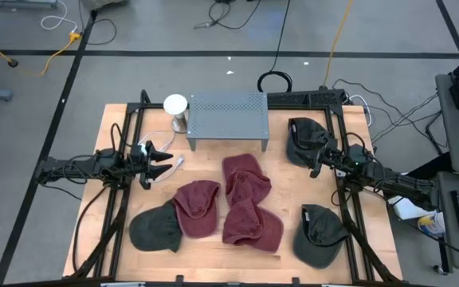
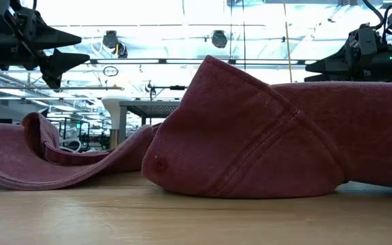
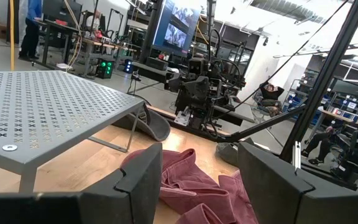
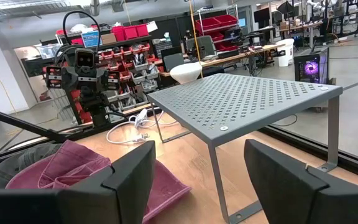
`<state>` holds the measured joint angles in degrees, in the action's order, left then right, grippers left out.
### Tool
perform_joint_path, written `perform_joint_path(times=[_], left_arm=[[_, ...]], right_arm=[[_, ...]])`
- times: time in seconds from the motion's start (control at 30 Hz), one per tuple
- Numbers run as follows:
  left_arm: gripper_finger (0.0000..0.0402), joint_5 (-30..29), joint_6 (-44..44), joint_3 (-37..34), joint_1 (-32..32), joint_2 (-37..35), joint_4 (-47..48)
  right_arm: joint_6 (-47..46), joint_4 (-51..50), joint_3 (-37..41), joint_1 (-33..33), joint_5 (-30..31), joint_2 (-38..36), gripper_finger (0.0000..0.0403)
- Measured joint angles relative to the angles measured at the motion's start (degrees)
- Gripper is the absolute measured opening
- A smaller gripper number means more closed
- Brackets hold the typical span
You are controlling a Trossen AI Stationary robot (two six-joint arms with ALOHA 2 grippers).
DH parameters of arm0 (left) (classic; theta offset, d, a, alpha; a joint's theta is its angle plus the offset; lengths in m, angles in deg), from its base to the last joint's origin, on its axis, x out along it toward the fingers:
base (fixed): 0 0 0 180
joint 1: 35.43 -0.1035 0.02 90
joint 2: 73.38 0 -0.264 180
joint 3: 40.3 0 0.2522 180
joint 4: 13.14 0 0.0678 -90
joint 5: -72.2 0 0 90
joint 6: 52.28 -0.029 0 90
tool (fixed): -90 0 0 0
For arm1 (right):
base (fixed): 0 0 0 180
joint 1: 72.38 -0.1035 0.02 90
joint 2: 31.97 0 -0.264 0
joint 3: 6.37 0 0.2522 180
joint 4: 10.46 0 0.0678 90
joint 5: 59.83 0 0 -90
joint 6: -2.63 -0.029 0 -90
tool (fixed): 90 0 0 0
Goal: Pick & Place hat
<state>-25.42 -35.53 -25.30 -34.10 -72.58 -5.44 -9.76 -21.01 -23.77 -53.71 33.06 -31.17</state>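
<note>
Three maroon hats (image 1: 237,203) lie bunched at the table's centre, with dark hats at near left (image 1: 154,229), near right (image 1: 319,233) and far right (image 1: 305,140). The low view shows only maroon cloth, hiding the dark ones. The left gripper (image 1: 162,162) and the right gripper (image 1: 319,162) hover with jaws wide, flanking the perforated metal stand (image 1: 228,116).

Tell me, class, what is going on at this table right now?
Neither arm holds anything yet. The left gripper hangs open above the table's left side, and the right gripper hangs open at the right, by a dark hat. Three red hats lie mid-table with more dark hats beside them. The grey perforated stand at the back is bare.
</note>
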Motion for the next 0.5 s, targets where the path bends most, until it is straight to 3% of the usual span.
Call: perform_joint_path(times=[0.5], left_arm=[[0.0214,0.02,-0.01,0.01,0.04,0.00,0.00]], right_arm=[[2.79,2.36,-0.01,0.03,2.33,0.01,0.0242]])
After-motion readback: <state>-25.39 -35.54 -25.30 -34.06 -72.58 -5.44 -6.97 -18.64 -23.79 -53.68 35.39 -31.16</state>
